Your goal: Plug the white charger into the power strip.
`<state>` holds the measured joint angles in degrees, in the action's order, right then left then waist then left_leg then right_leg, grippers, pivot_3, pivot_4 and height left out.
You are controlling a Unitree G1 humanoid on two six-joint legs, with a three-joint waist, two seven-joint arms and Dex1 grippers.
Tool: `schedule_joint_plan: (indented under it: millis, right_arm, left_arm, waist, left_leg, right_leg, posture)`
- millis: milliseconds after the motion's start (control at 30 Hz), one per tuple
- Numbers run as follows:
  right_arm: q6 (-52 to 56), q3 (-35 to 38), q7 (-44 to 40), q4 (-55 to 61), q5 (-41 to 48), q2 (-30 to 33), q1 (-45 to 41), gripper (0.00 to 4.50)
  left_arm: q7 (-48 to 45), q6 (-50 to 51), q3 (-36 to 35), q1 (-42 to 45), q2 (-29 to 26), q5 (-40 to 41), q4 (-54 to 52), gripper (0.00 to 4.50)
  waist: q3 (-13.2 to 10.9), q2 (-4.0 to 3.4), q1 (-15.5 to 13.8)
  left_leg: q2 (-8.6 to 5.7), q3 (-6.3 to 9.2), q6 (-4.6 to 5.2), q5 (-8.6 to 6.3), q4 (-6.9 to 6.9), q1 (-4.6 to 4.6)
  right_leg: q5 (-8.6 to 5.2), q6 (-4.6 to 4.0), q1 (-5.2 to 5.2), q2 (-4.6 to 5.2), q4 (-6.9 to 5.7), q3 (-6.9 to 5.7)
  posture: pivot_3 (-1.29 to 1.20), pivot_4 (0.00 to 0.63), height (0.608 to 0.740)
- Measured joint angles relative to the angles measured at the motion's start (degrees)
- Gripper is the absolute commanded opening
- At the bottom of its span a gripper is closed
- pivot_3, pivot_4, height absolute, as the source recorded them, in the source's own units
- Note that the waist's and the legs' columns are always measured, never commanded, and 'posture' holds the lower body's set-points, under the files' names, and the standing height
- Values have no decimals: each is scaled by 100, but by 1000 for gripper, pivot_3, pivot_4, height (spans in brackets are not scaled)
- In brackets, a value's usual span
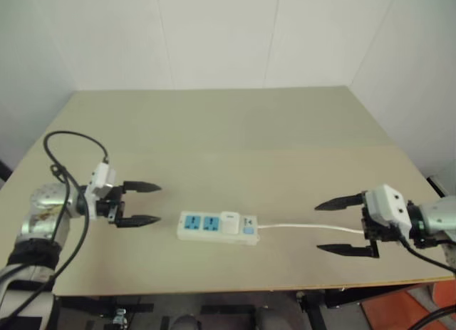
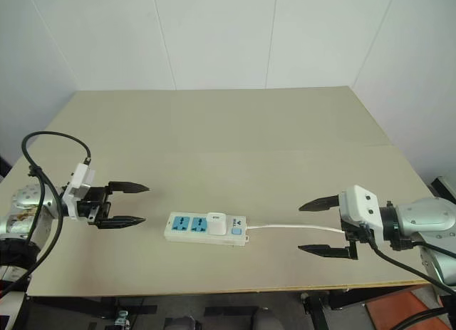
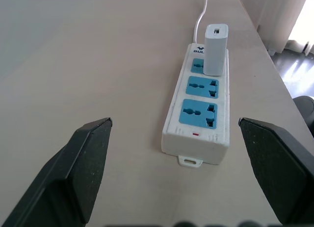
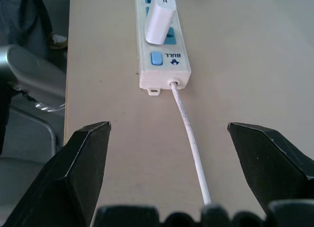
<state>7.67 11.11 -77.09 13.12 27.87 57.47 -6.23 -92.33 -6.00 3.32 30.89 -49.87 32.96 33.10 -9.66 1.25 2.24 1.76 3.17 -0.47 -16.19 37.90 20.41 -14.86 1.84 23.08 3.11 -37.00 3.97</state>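
Note:
The power strip (image 1: 217, 227) lies near the table's front edge, white with blue socket faces. The white charger (image 1: 230, 222) stands upright, plugged into the socket nearest the strip's switch end; in the left wrist view the charger (image 3: 215, 49) rises from the far socket, with two blue sockets free before it. The strip's thin white cord (image 1: 306, 228) runs right toward my right gripper (image 1: 344, 226), which hovers open off the strip's right end, holding nothing. My left gripper (image 1: 144, 203) is open and empty, a short way off the strip's left end.
The beige table (image 1: 228, 130) stretches back to a white wall. Its front edge (image 1: 242, 287) runs just below the strip. A black cable (image 1: 64, 141) loops over my left arm. The floor beyond the table's right corner shows orange (image 1: 406, 312).

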Motion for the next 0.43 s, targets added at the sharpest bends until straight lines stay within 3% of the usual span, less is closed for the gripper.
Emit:
schedule_joint_plan:
  millis: [433]
  right_arm:
    - [89, 8, 413, 315, -26, -251, 233, 4463]
  left_arm:
    - [-1, 438, -540, -449, -116, 182, -638, 4500]
  waist:
    - [0, 0, 4]
  left_leg:
    - [1, 0, 0, 0, 0, -1]
  right_leg:
    - [0, 0, 0, 0, -2, 0]
  posture:
    - [0, 150, 740]
